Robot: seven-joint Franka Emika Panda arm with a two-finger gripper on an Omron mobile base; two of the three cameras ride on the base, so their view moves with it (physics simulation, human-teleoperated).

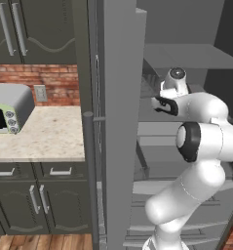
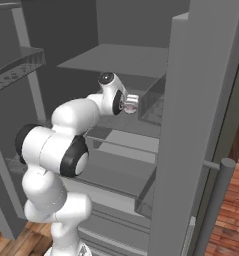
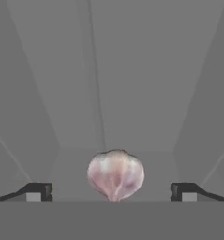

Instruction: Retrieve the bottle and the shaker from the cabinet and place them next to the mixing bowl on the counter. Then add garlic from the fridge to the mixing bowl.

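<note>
Now: garlic between spread fingers

Inside the smooth grey fridge (image 2: 201, 100), the tool (image 3: 111, 192) stands released, grasping nothing. A rounded, pink-white garlic bulb (image 3: 115, 175) sits midway between its dark fingertips (image 3: 36, 191), just ahead, on a pale flat shelf (image 3: 113, 159).

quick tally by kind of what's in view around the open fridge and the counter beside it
garlic: 1
fridge: 1
toaster oven: 1
counter: 1
wall outlet: 1
pincer, open either side of the garlic: 1
total: 6
</note>
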